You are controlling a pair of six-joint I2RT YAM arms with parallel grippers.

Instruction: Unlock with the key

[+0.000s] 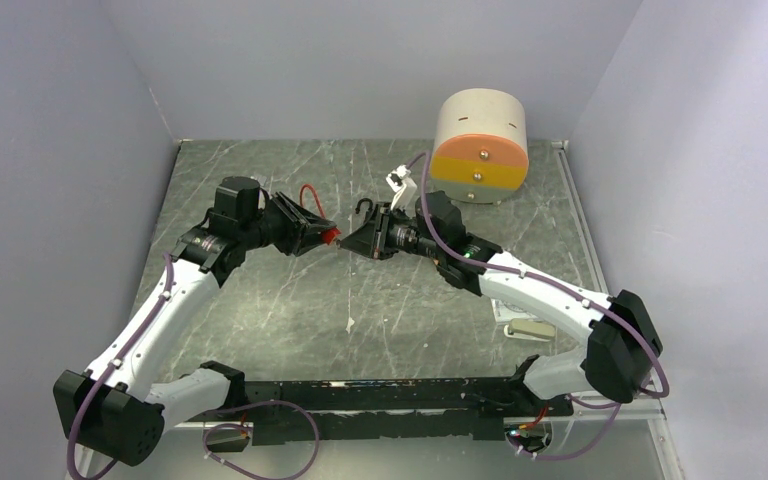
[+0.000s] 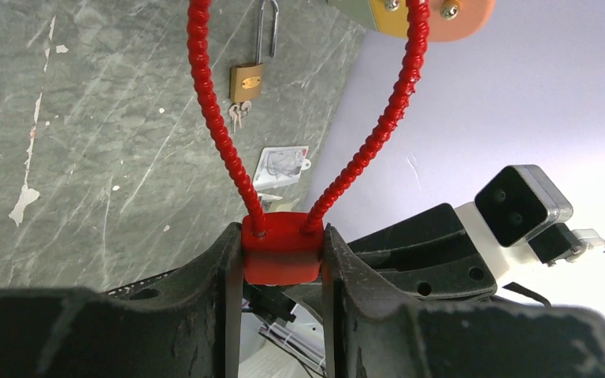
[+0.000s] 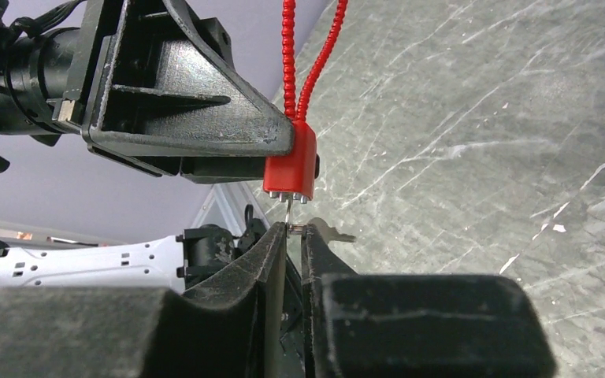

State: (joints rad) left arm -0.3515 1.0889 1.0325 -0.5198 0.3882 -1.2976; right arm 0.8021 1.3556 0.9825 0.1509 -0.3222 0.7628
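Left side first: the left gripper [image 2: 280, 235] is clenched on the body of the red plastic cable lock [image 2: 280, 260], squeezing it from both flanks, with the ribbed red loop rising away from it. Lock and key are both up in the air, over the middle of the grey marbled table [image 1: 290, 310], a little toward its far edge.

Next along, the thin silver key [image 3: 287, 211] has its tip right at the lock's underside. Whether it's in the keyway at all, I can't tell. The right gripper [image 3: 293, 232] is still closing around that key.

Now the risks. The blade is slim and the hold on it is small, so come in off-axis and it could jam, bend or swivel in the grasp. Push too hard and the lock could slide, since only its two sides are held. Turning before the key is seated would, I reckon, just twist it out.

At the far right corner, the beige cylinder with the orange-and-yellow face [image 1: 480, 145] sits well apart from the action.
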